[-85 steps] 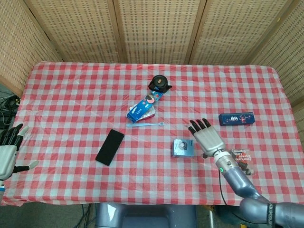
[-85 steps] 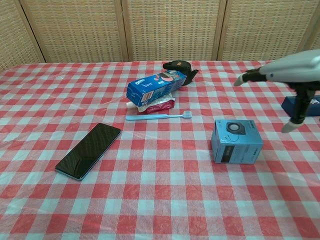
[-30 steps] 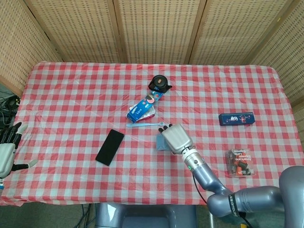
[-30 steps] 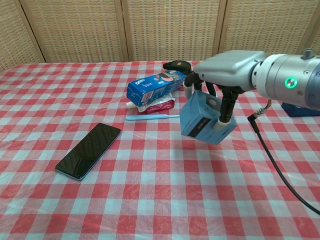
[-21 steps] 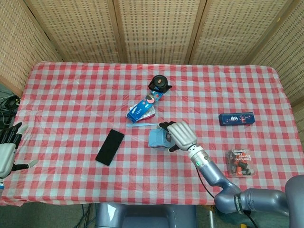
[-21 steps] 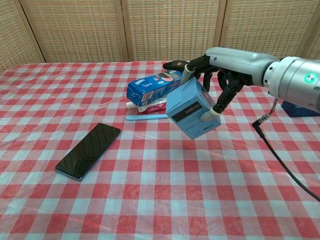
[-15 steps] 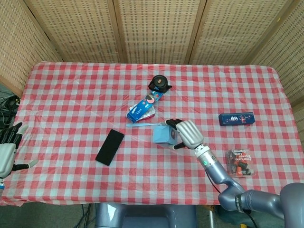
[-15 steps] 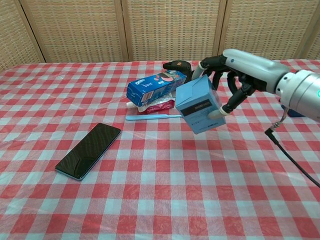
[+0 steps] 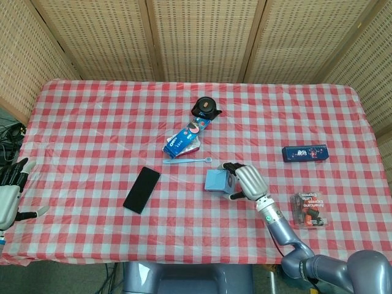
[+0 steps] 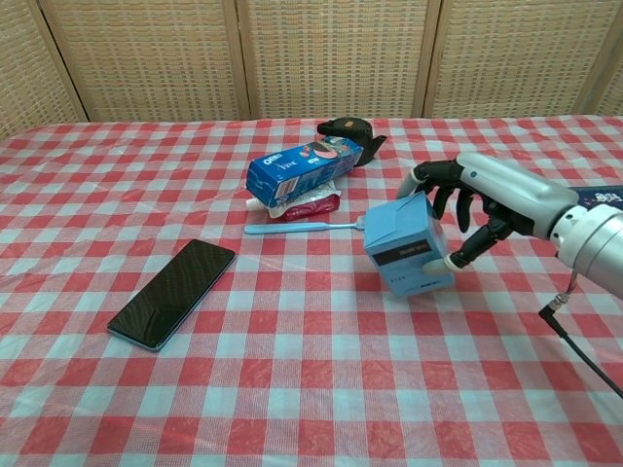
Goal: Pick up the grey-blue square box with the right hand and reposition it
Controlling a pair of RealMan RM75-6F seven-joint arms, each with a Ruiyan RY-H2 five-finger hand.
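Gripping the grey-blue square box (image 9: 215, 180) just right of frame centre, the right hand (image 9: 248, 182) pinches it from the side, thumb on the near face and fingers (image 9: 231, 166) behind.

Chest view: box tilted at centre right, low over the worktop (image 10: 292, 389). Likely light, stiff cardboard with slick faces; opposite sides suit the hold.

Left hand (image 9: 9, 199) holds nothing, fingers spread, at the lower-left frame edge.

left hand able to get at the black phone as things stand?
Probably yes. The left hand sits open at the table's left edge, and bare cloth lies between it and the black phone. Whether the arm stretches that far is unclear.
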